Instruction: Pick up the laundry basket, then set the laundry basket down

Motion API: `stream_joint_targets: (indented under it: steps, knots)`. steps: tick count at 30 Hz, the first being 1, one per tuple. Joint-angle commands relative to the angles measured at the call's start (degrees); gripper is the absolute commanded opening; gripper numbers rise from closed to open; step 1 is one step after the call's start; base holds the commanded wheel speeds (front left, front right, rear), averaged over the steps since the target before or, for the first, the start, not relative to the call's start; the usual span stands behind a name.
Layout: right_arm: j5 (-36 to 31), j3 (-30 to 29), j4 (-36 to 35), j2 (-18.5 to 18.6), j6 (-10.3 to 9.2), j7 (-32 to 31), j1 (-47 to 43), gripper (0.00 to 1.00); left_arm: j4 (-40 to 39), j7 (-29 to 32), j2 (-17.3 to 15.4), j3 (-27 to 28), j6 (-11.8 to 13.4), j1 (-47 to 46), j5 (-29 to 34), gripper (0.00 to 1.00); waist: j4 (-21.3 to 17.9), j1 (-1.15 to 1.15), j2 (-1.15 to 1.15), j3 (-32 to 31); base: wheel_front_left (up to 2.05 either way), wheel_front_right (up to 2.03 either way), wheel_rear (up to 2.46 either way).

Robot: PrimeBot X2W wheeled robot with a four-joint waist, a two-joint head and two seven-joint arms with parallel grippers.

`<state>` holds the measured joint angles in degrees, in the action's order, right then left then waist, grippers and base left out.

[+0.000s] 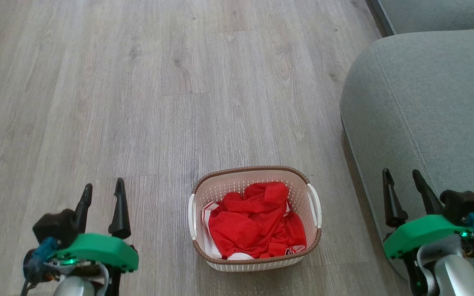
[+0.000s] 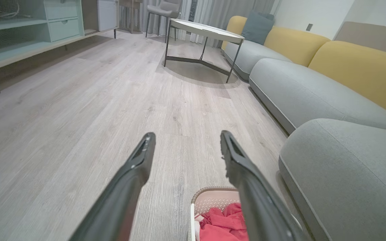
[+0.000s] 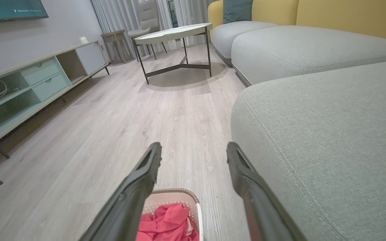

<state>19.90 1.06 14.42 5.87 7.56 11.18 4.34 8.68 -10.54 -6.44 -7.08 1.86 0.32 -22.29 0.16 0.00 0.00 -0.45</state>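
Note:
The laundry basket (image 1: 309, 183) stands on the wood floor between my two arms, cream-white and perforated, with a brown rim and white side handles. A crumpled red garment (image 1: 257, 222) fills it. My left gripper (image 1: 102, 190) hovers open well to the basket's left, nothing between its fingers. Off to the right, my right gripper (image 1: 403, 176) is open too, above the sofa's edge. In the left wrist view the laundry basket (image 2: 213, 197) sits low beside the left gripper (image 2: 186, 140). The right wrist view has the laundry basket (image 3: 176, 195) below the right gripper (image 3: 193, 150).
A grey sofa (image 1: 422, 107) with yellow backs runs along the right, close to the basket. A round coffee table (image 2: 206, 31) stands farther ahead. A low cabinet (image 3: 35, 80) lines the left wall. Open wood floor (image 1: 159, 102) stretches ahead.

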Motion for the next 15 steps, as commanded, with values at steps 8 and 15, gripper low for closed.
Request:
stream_joint_targets:
  steps: [8,15]
  knots:
    - [-7.2,-0.3,-0.8,-0.9,-0.07,-0.2,2.0,1.0,-1.8,-2.3,-1.6,-0.9,-0.6,-0.4,6.8,1.0,0.1,0.0,0.0,0.2,0.0,0.0,0.0]
    - [-12.3,-0.8,-0.2,-1.8,-0.07,-0.3,2.1,1.0,-1.7,-3.3,-1.9,-2.1,-0.4,-0.2,11.0,1.0,0.1,0.0,0.0,0.3,0.0,0.0,0.0]
